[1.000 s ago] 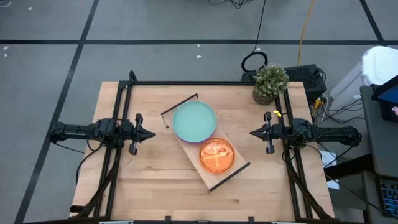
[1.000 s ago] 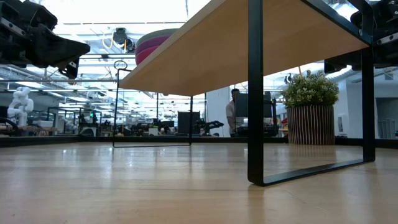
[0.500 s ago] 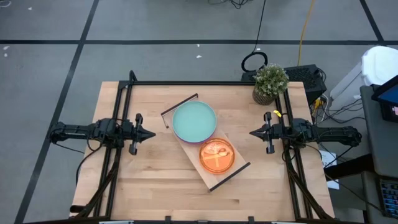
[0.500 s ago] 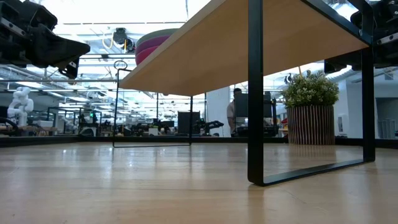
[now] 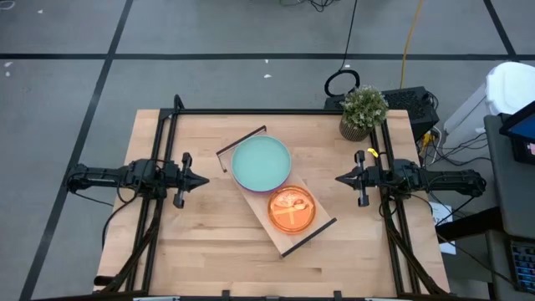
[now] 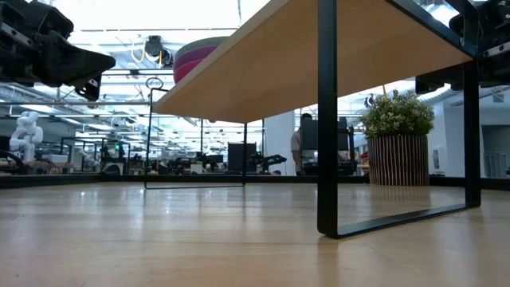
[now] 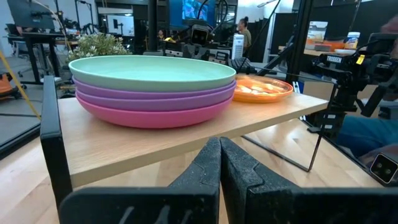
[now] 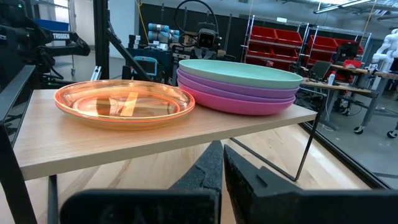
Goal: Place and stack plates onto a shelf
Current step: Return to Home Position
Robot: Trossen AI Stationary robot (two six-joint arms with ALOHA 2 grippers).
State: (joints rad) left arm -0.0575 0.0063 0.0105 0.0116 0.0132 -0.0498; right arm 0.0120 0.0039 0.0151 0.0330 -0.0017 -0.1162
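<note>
You have left jaws and right jaws pressed together at opposite sides of the surface [image 5: 209, 242]; plates [image 5: 261, 163] sit stacked on the shelf [image 5: 292, 239].

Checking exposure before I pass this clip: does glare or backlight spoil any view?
Low view: bright overhead light washes out the top, leaving the left gripper a dark silhouette and the underside of the shelf in shade. Right wrist view: bright reflections streak the orange plate, yet it reads clearly. High view: evenly lit; the right gripper, beside the shelf, shows plainly.
</note>
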